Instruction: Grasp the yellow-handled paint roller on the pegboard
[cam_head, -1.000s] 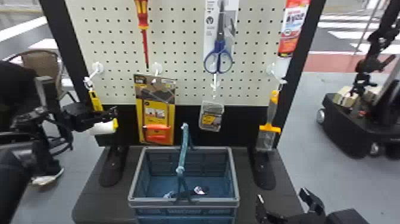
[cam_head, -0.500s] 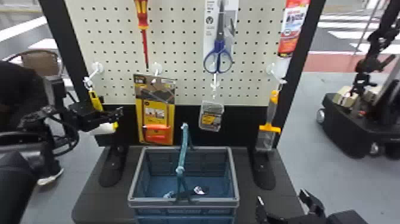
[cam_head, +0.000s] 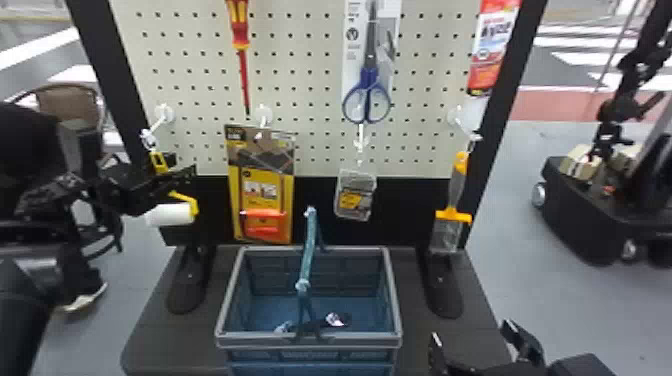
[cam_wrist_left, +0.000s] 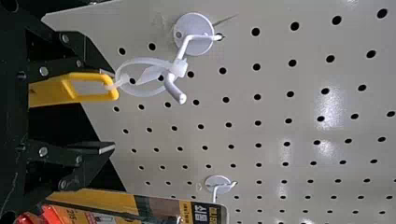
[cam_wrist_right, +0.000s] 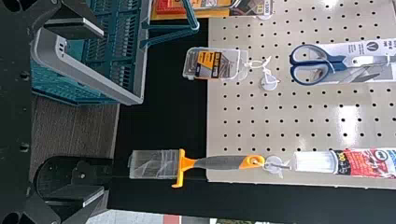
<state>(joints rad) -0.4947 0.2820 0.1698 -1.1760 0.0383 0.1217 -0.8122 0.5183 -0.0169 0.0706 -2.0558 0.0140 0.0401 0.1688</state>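
**Left arm brackets roller handle at pegboard's edge**

My left gripper (cam_wrist_left: 108, 106) sits at the left edge of the pegboard (cam_head: 300, 75), its two fingers spread apart with the handle (cam_wrist_left: 70, 89) of the yellow-handled paint roller (cam_head: 169, 214) lying between them. One finger lies close along the handle and the other stands clear, so nothing is clamped yet. The roller hangs by a white zip tie (cam_wrist_left: 140, 77) looped over a white hook (cam_wrist_left: 187, 44), and I judge this loose tether is why I come in from the side. A squeeze across the handle should pin it before it can swing. The white sleeve hangs below the gripper, just off the board's lower corner.

My right gripper (cam_head: 472, 345) is parked low over the table (cam_head: 165, 340), to the right of the basket (cam_head: 227, 300), with its fingers also spread and holding nothing.

By my count seven items hang on the one board:
- the roller
- one screwdriver (cam_head: 240, 45)
- one pair of scissors (cam_head: 367, 85)
- one red tube (cam_head: 492, 45)
- one yellow carded pack (cam_head: 260, 190)
- one small packet (cam_head: 354, 195)
- one orange-handled scraper (cam_head: 450, 215)

I make out four white hooks in the lower row. One basket stands in front with its handle upright.
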